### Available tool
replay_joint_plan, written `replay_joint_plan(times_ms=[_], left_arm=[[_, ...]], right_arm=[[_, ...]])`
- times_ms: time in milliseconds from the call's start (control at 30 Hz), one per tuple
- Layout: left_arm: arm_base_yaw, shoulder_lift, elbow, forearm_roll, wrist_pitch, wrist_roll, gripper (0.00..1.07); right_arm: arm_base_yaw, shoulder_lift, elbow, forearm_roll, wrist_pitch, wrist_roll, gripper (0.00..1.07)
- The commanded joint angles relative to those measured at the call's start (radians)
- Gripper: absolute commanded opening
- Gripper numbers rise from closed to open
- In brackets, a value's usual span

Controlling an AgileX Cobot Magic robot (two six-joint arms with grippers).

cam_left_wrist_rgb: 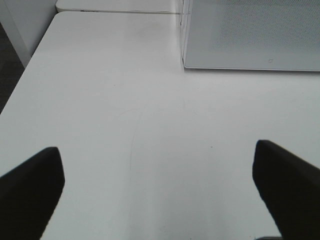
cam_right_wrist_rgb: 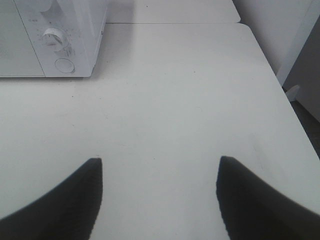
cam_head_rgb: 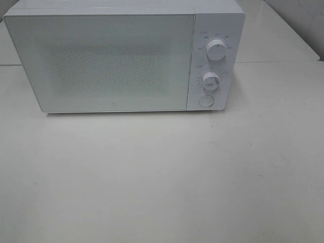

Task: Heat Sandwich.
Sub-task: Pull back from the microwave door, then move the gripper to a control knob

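A white microwave (cam_head_rgb: 116,61) stands at the back of the white table, its door shut. It has two round knobs (cam_head_rgb: 216,50) and a round button (cam_head_rgb: 206,101) on its right panel. It also shows in the left wrist view (cam_left_wrist_rgb: 250,35) and the right wrist view (cam_right_wrist_rgb: 50,37). The sandwich is out of view in every frame. My left gripper (cam_left_wrist_rgb: 157,192) is open and empty over bare table, left of the microwave. My right gripper (cam_right_wrist_rgb: 159,200) is open and empty over bare table, right of the microwave. Neither gripper shows in the exterior high view.
The white table (cam_head_rgb: 162,177) runs in front of the microwave. Its left edge (cam_left_wrist_rgb: 22,85) and right edge (cam_right_wrist_rgb: 280,95) show in the wrist views. A seam to a second table (cam_head_rgb: 273,62) runs behind.
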Motion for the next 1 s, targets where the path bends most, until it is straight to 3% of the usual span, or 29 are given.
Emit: replay_joint_plan(times_ms=[33,800,967,1000], left_arm=[[0.003,-0.026,0.001,-0.010,0.000,-0.004,0.98],[0.003,-0.026,0.001,-0.010,0.000,-0.004,0.98],[0.003,-0.026,0.001,-0.010,0.000,-0.004,0.98],[0.003,-0.026,0.001,-0.010,0.000,-0.004,0.98]], right_arm=[[-0.005,-0.021,0.002,0.003,-0.005,-0.008,0.64],[-0.005,-0.019,0.002,0.010,-0.005,-0.008,0.64],[-0.005,-0.015,-0.004,0.003,-0.010,-0.008,0.71],[-0.005,-0.015,-0.014,0.002,-0.015,-0.009,0.76]])
